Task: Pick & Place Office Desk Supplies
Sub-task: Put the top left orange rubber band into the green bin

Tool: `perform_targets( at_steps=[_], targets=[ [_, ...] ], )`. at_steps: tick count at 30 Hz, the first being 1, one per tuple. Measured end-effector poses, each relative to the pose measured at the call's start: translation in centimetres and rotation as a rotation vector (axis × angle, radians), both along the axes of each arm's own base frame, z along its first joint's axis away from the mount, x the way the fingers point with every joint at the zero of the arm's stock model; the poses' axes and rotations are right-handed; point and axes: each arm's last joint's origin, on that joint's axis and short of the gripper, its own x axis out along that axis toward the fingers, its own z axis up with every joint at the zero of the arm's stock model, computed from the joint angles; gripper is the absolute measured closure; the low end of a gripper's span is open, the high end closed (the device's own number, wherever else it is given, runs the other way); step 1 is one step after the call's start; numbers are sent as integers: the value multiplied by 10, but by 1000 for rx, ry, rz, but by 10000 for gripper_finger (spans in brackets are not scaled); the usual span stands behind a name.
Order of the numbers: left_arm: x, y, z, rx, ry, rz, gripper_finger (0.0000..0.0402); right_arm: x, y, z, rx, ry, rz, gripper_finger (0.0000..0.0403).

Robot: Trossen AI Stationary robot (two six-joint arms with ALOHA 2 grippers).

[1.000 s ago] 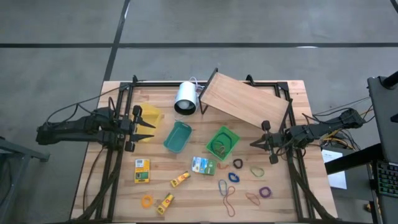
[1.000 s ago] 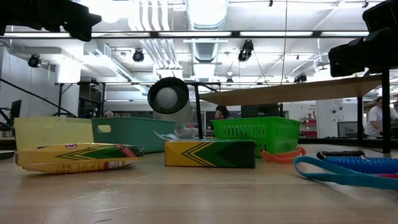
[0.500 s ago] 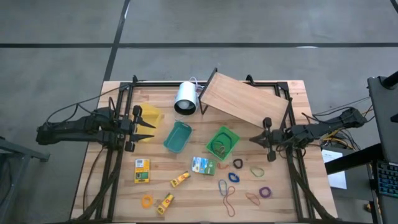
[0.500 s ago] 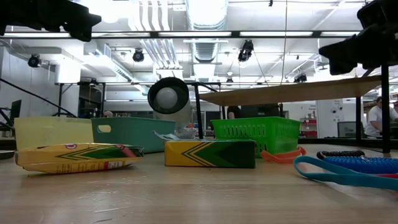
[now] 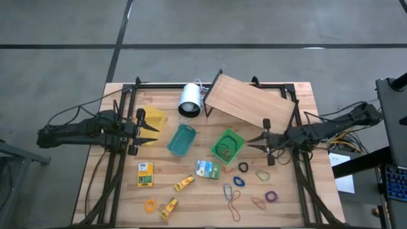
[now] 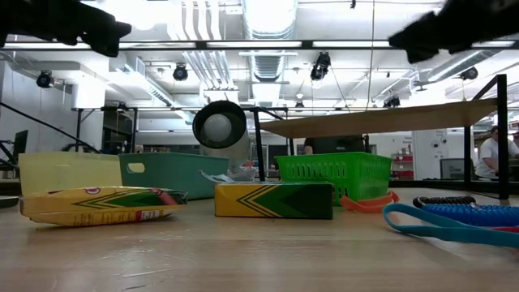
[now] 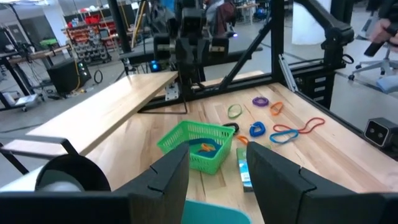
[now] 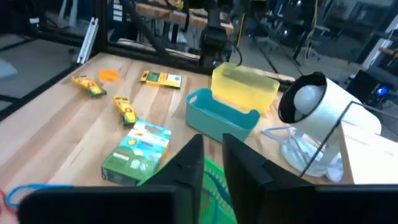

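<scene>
Just right of the green basket (image 5: 227, 145), the right gripper (image 5: 257, 141) hovers, fingers a little apart (holding nothing). Left gripper (image 5: 154, 129) waits well left, fingers spread. Below-left, the green-and-white packet (image 5: 207, 169) lies long axis crosswise.

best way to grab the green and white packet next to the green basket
The green-and-white packet lies flat on the table, so probably come straight down and pinch across its narrower width at the middle. Its side toward the green basket is crowded; the other edges look free. The right gripper is nearer.
</scene>
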Motion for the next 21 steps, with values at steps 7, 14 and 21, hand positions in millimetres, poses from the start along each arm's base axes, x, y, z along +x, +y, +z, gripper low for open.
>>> perform_targets(
  at_steps=[7,14,21],
  targets=[
    [-1,0,-5,-4,57,0,237,35,11,13,-1,129,-12,268],
    [-3,0,-13,-10,141,0,237,65,23,18,29,278,-36,254],
    [-5,0,-18,-14,198,1,236,80,42,15,39,429,-28,271]
  ],
)
